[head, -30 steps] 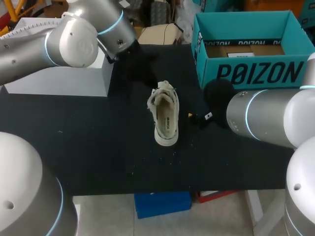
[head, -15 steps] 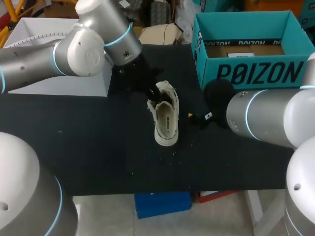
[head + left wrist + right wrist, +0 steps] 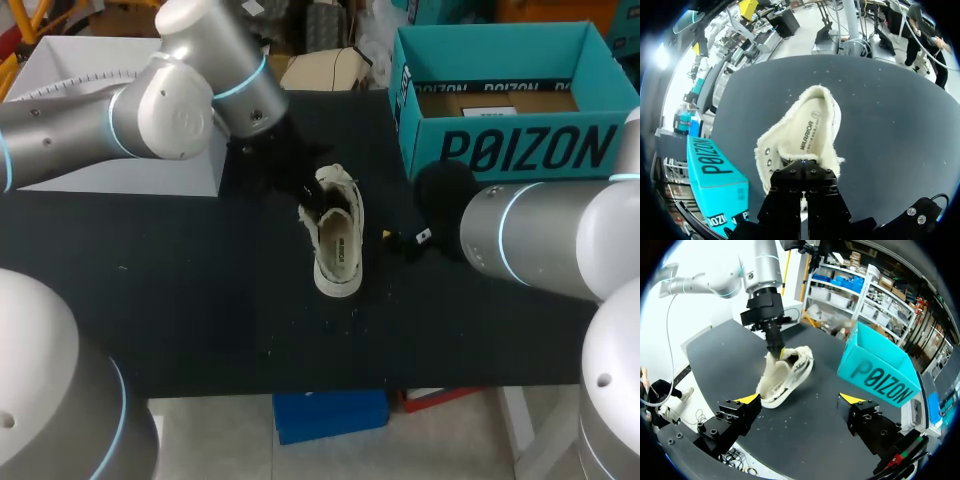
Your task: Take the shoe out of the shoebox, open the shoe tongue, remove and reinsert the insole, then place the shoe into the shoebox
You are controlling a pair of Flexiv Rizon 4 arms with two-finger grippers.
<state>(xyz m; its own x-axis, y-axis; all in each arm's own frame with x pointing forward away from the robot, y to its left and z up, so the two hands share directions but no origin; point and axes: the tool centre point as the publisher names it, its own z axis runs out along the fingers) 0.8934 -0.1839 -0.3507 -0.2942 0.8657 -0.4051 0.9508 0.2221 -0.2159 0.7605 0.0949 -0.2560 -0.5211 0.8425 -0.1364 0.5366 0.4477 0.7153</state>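
My left gripper (image 3: 318,200) is down in the mouth of the cream canvas shoe (image 3: 338,245), at the end farther from me. In the left wrist view its fingers sit clenched close together, and from the right wrist view their yellow tips push into the opening against the tongue. The shoe lies on the black surface (image 3: 200,300) near its middle, sole down and opening upward, with the printed insole showing inside. The teal cardboard shoebox (image 3: 525,148) stands open at the far right of the surface, apart from the shoe, with a brown sheet inside. My right gripper (image 3: 800,399) hangs well above the surface, to the right of the shoe, between it and the shoebox, fingers released and spread wide with nothing between them.
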